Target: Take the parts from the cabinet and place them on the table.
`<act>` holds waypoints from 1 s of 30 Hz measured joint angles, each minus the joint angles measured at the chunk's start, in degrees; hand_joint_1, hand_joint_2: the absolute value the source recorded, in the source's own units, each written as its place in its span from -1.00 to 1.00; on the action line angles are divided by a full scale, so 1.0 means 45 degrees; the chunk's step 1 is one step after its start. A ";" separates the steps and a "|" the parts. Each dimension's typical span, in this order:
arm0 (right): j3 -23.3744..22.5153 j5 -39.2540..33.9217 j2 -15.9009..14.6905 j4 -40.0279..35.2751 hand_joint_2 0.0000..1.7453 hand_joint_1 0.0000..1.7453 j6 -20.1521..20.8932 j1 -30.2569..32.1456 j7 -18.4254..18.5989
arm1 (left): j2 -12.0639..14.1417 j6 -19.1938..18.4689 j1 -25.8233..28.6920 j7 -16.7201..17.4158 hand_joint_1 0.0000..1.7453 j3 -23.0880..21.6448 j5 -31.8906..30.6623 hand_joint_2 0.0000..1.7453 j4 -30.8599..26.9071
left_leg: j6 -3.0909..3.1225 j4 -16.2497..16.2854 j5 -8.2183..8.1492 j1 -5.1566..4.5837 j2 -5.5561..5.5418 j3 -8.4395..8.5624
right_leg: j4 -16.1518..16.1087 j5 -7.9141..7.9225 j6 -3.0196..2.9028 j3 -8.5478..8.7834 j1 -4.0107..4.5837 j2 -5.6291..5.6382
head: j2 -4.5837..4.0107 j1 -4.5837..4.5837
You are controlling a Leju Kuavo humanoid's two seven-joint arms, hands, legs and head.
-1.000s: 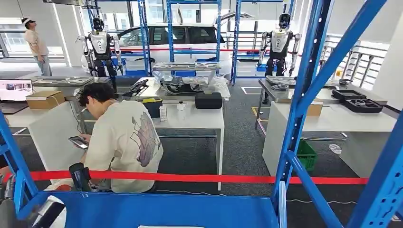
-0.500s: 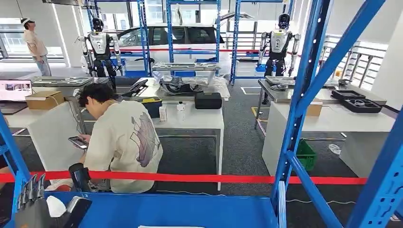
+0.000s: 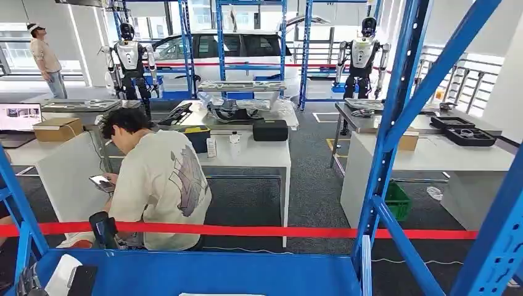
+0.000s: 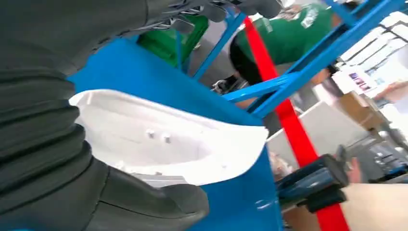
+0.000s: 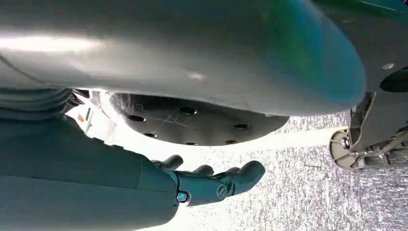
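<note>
Left hand: the left hand (image 4: 86, 192) is open around one white part (image 4: 163, 139), thumb on one side and dark fingers on the other, over the blue cabinet shelf (image 3: 203, 271); in the head view, part (image 3: 61, 274) and hand sit at the lower left corner.
Right hand: the right hand (image 5: 211, 180) hangs over grey floor, fingers slightly curled and apart, holding nothing.
Surroundings: one seated person (image 3: 157, 185) left of centre; one red barrier tape (image 3: 277, 232); three white tables (image 3: 250, 154).

right hand (image 5: 211, 185), fingers loosely curled, holding nothing
</note>
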 joint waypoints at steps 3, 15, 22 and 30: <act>0.0000 -0.0005 -0.0005 0.0000 -1.00 -1.00 0.0000 0.0000 -0.0025 | 0.0049 0.0000 0.0276 0.0290 -1.00 -0.0106 0.0392 1.00 -0.0072 | 0.0001 0.0000 -0.0001 -0.0004 0.0003 -0.0008 | -0.0001 0.0000 0.0000 0.0000 -0.0001 0.0000 | 0.0000 0.0000; -0.0005 -0.0010 -0.0005 0.0000 -1.00 -1.00 0.0000 0.0000 0.0078 | 0.0160 -0.0136 0.0743 0.0937 -1.00 -0.0218 0.1092 1.00 -0.0233 | 0.0007 -0.0001 -0.0008 -0.0004 0.0002 -0.0079 | -0.0002 -0.0006 0.0002 0.0000 -0.0001 -0.0003 | 0.0000 0.0000; -0.0005 -0.0010 0.0000 0.0000 -1.00 -1.00 0.0000 -0.0001 0.0068 | 0.0194 -0.0150 0.0956 0.0956 -1.00 -0.0214 0.1544 1.00 -0.0087 | 0.0007 -0.0001 -0.0007 -0.0003 0.0001 -0.0081 | -0.0001 -0.0006 0.0002 0.0000 -0.0001 -0.0004 | 0.0000 0.0000; 0.0000 0.0000 -0.0005 0.0000 -1.00 -1.00 0.0000 -0.0002 0.0053 | 0.0413 -0.0267 0.1235 0.1131 -1.00 -0.0194 0.1607 1.00 0.0010 | 0.0007 -0.0001 -0.0008 -0.0003 0.0001 -0.0084 | -0.0002 -0.0006 0.0003 0.0000 -0.0001 -0.0005 | 0.0000 0.0000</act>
